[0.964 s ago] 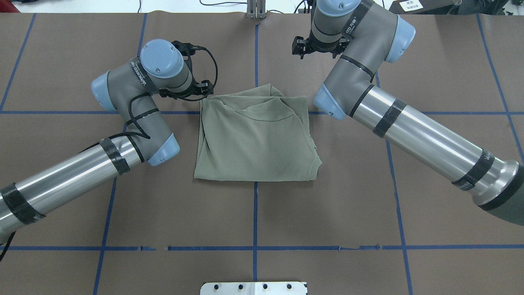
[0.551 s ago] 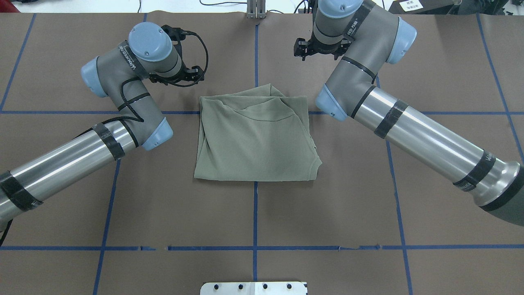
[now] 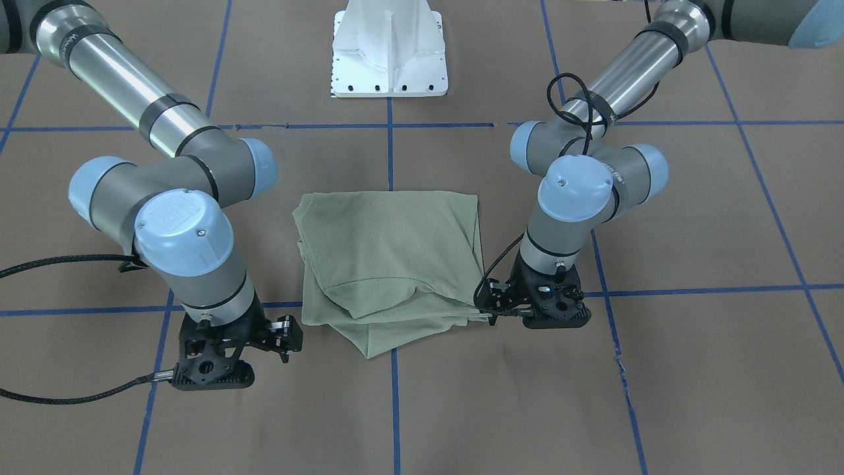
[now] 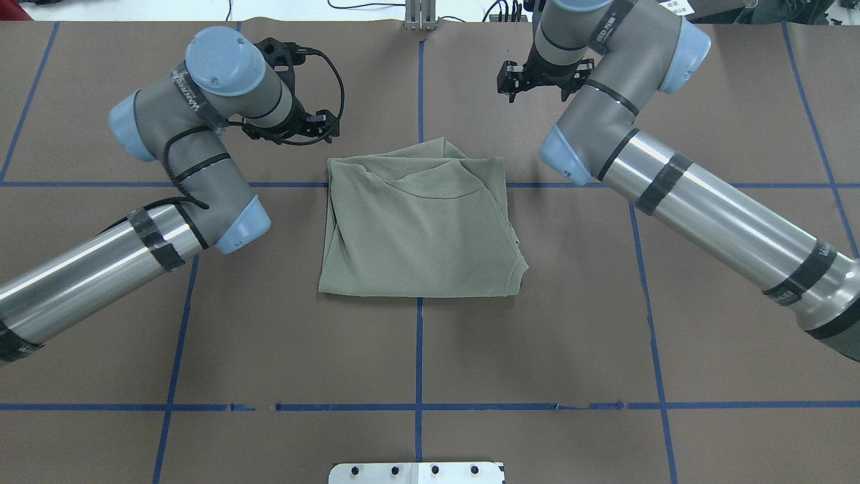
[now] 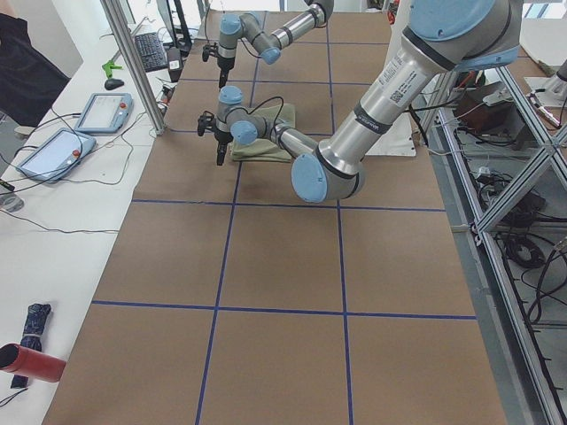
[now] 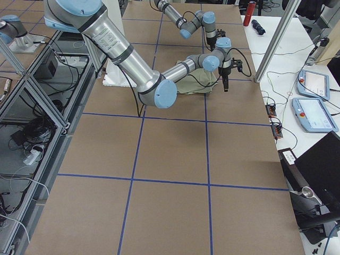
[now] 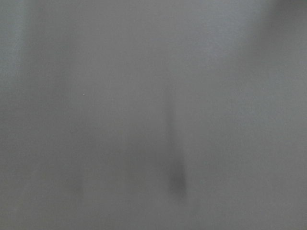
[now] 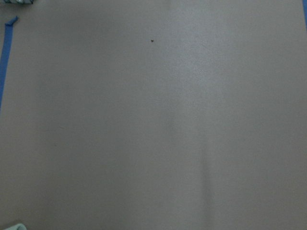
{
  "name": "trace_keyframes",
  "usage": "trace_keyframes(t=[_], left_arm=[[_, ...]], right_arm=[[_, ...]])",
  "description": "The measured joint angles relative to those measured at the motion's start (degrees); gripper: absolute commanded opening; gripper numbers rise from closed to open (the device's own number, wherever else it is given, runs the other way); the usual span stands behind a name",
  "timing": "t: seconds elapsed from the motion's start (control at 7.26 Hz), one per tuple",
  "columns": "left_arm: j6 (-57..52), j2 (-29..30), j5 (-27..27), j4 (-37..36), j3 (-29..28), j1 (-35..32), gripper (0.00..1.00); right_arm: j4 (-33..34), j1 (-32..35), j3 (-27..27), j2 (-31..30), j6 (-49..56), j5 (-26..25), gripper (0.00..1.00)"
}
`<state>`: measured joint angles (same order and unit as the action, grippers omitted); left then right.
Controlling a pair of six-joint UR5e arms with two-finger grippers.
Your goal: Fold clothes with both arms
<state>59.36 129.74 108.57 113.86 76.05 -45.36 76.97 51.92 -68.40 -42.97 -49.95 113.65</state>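
The clothes, one pale sage-green shirt, lie folded into a rough square at the middle of the brown table, with the round neck edge on top toward the far side. My left gripper hangs just beyond the shirt's far left corner, apart from the cloth, open and empty. Further off, past the far right corner, my right gripper hovers above bare table, also open and empty. Both wrist views show mostly blurred brown table surface, with no fingers in them.
Blue tape lines grid the brown table cover. The white pedestal base stands at the robot's edge. Beyond the far edge run an aluminium post, control tablets and cables on a white bench.
My left gripper has pulled away from the shirt's far left corner, moving up and to the left. The right arm has drifted slightly right. The shirt has not moved.
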Motion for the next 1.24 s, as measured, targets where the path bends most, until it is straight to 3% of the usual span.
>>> trace_keyframes(t=[0.41,0.69,0.96,1.24], left_arm=[[-12.8,-9.6,3.3,-13.3,20.1,-3.8,1.00],[-26.3,-15.1,3.7,-24.0,30.6,-9.8,1.00],[-39.7,-21.8,8.6,-28.4,34.9,-18.6,1.00],[-48.3,-31.3,19.0,-28.7,35.7,-28.3,1.00]], right_arm=[[3.9,10.8,-6.6,-9.7,18.0,10.0,1.00],[14.5,20.5,-13.1,-15.8,37.3,13.1,1.00],[21.0,29.3,-16.7,-23.0,52.1,16.5,1.00],[20.6,33.7,-20.1,-33.2,55.9,18.1,1.00]])
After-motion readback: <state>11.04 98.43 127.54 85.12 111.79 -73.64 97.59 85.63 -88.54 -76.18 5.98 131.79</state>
